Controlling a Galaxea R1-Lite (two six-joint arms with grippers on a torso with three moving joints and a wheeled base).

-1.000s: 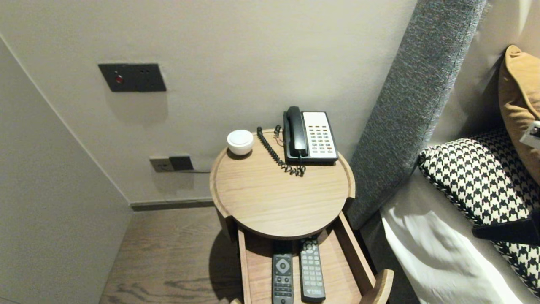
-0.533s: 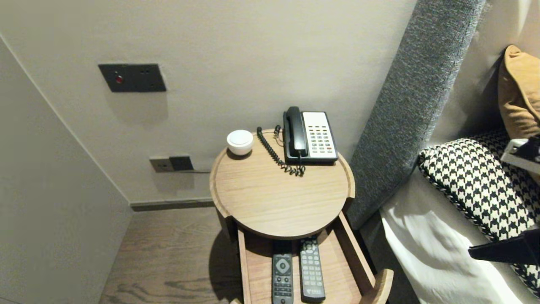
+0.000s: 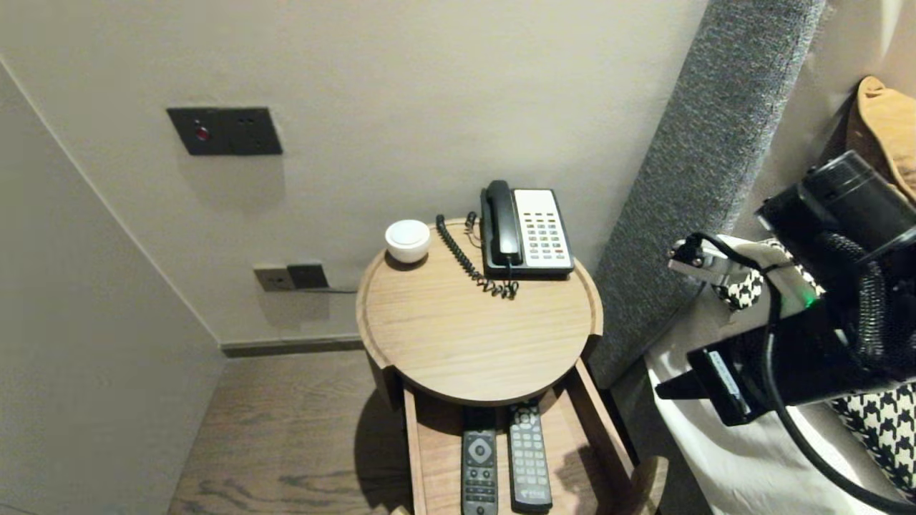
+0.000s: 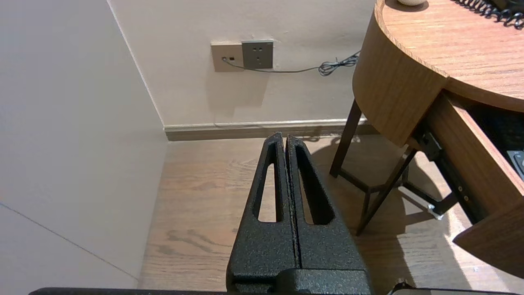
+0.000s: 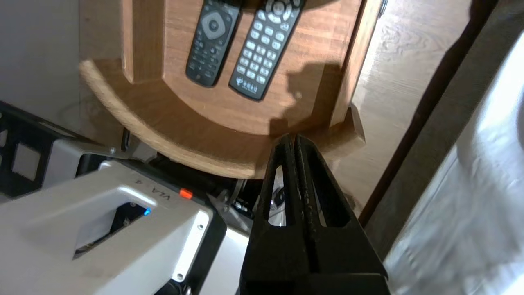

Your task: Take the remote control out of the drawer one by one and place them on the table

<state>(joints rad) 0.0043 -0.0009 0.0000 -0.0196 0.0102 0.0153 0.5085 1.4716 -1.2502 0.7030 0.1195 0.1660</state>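
A round wooden bedside table (image 3: pixel 472 336) has its drawer (image 3: pixel 595 431) pulled out. Two remotes lie side by side in it: a black one (image 3: pixel 479 472) (image 5: pixel 208 45) and a grey one with many keys (image 3: pixel 529 458) (image 5: pixel 262 53). My right gripper (image 3: pixel 664 390) (image 5: pixel 294 137) is shut and holds nothing. It hangs to the right of the drawer, over the bed's edge, with its tips pointing toward the drawer's curved front (image 5: pixel 163 131). My left gripper (image 4: pixel 285 137) is shut and empty, parked low over the wooden floor to the left of the table.
A black and white telephone (image 3: pixel 526 229) with a coiled cord and a small white round dish (image 3: pixel 408 240) stand at the back of the tabletop. A grey headboard (image 3: pixel 701 179) and the bed's white sheet (image 3: pixel 723 436) close off the right. Wall sockets (image 3: pixel 290 277) sit low on the left.
My right arm has swung in from the right edge toward the drawer and now covers most of the houndstooth pillow. Its shadow falls on the drawer's right corner. The left arm has not moved.
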